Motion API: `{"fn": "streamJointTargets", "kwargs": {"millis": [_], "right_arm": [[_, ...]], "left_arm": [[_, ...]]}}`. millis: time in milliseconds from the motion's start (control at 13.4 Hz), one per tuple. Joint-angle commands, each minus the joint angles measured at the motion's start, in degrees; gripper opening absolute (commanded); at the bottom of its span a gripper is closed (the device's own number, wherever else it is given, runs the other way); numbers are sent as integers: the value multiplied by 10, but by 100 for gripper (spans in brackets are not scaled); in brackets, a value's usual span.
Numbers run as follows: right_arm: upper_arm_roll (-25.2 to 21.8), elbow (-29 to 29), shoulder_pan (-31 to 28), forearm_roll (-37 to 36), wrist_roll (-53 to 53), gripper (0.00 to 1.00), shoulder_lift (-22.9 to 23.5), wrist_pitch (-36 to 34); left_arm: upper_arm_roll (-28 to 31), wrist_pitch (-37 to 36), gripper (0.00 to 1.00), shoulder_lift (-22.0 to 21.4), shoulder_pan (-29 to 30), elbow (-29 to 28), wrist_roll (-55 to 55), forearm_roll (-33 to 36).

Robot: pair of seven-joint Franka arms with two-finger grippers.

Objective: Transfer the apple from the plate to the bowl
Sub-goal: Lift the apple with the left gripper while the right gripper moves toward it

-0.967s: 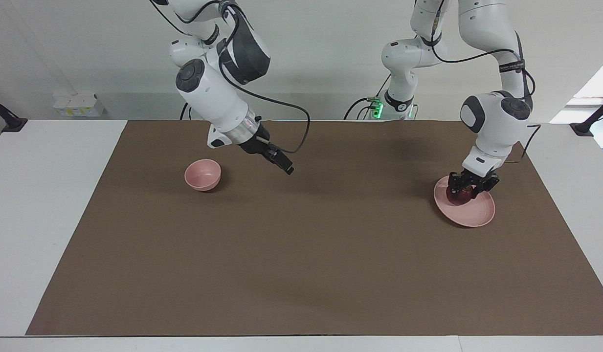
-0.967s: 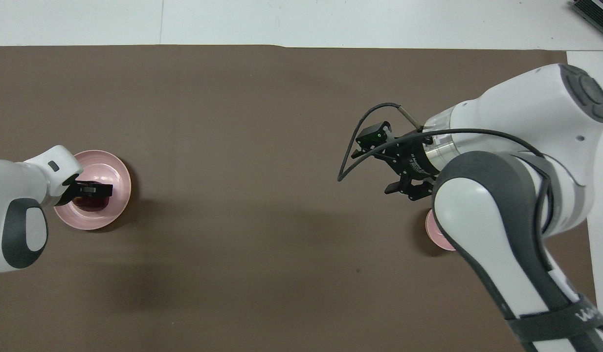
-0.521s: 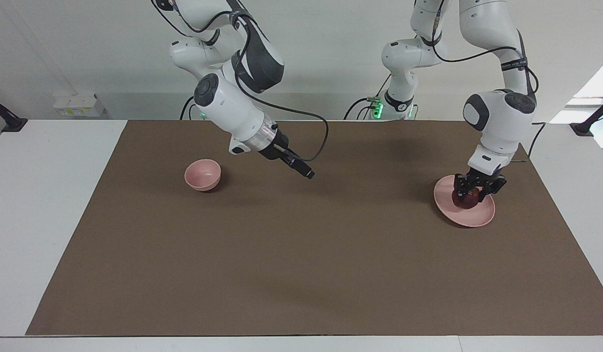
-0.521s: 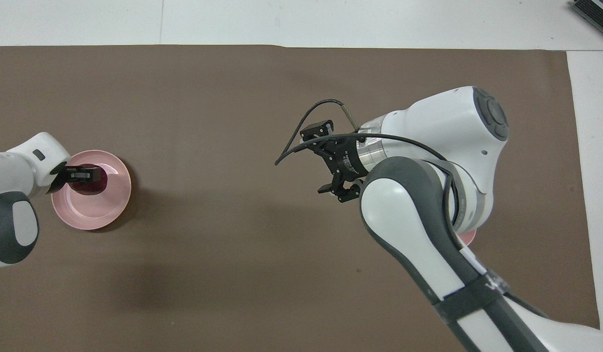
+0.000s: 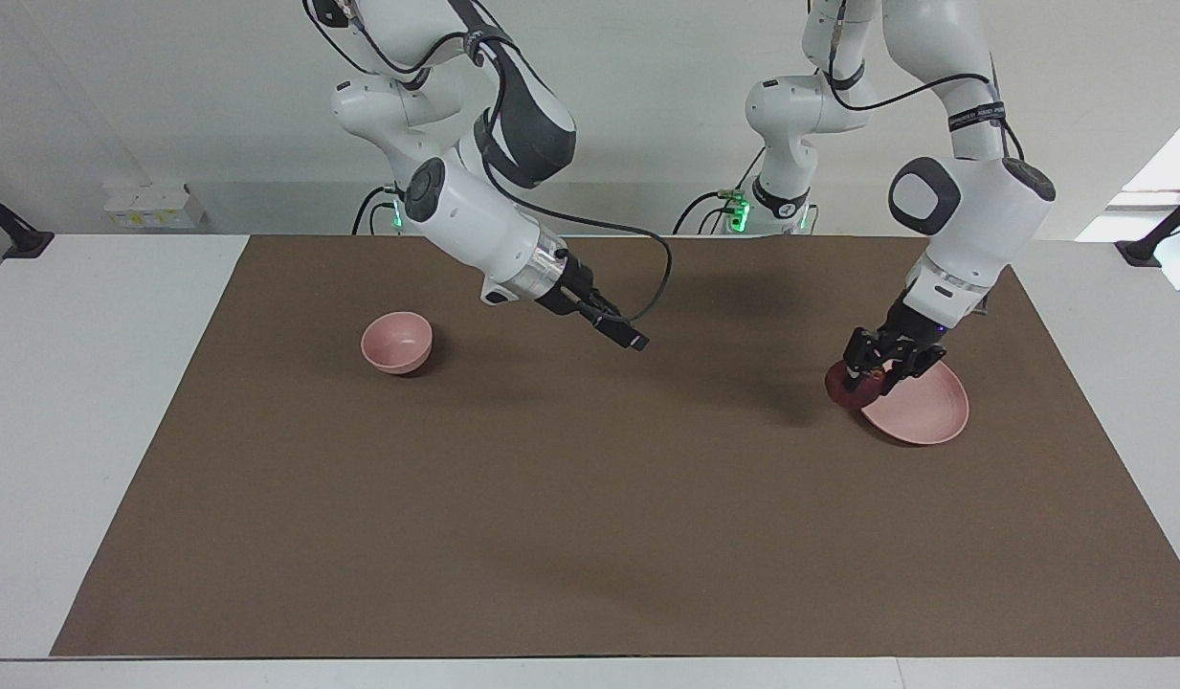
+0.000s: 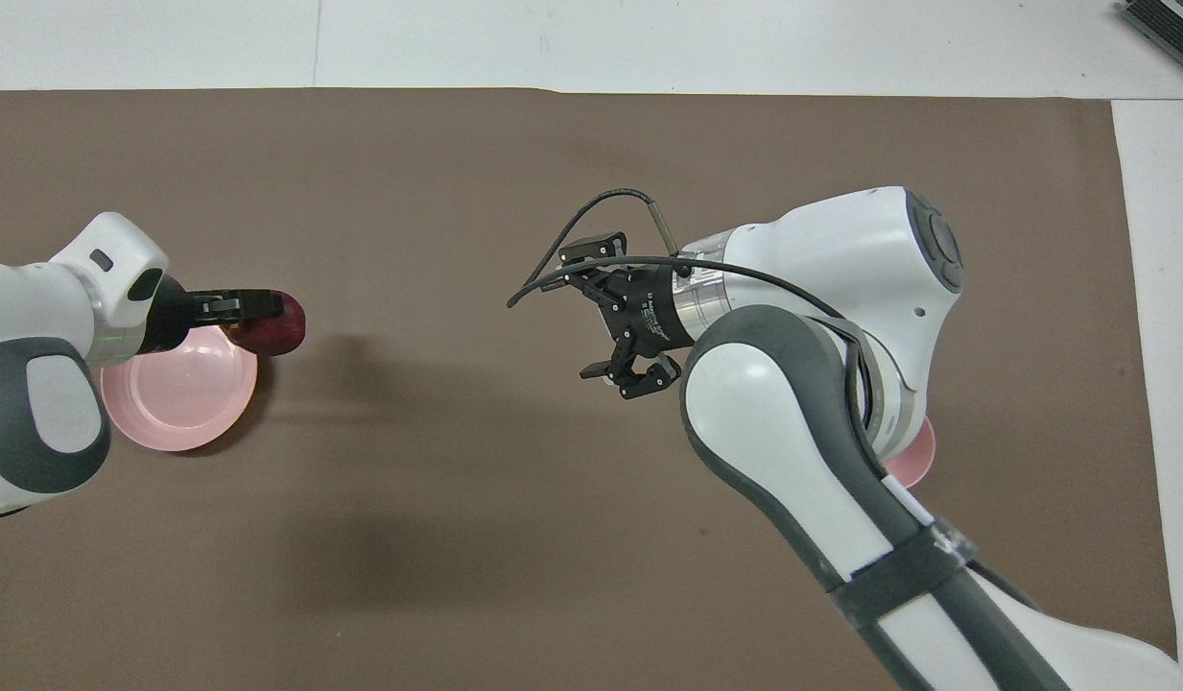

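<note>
Two Franka arms work over a brown mat [image 5: 590,498] that covers the table. The left gripper [image 5: 872,375] has its fingers clamped on the dark red apple [image 5: 846,387], which hangs in the air over the rim of the pale pink plate [image 5: 924,411], on the plate's edge toward the middle of the table. In the overhead view the apple [image 6: 274,322] shows just past the plate's rim [image 6: 183,422], clear of its surface. The right gripper [image 6: 615,321] is up over the bare mat near the middle of the table, fingers spread apart and holding nothing. The small pink bowl [image 5: 396,342] stands at the right arm's end, well apart from the plate.
</note>
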Motion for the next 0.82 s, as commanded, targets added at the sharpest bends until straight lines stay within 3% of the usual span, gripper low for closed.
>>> {"fn": "streamJointTargets", "kwargs": {"millis": [0,447,744], "right_arm": [[1,3,21,27,18,100,13,36],[1,10,35,60,37,100,26,50],[1,9,35,80,38,100,34,65]], "left_arm": [[4,-3,0,-3,-51,5,-62,-25],[0,54,0,-5,-170,5,-195,-51],[-19,133,0,1,-200,8,-280,-53]]}}
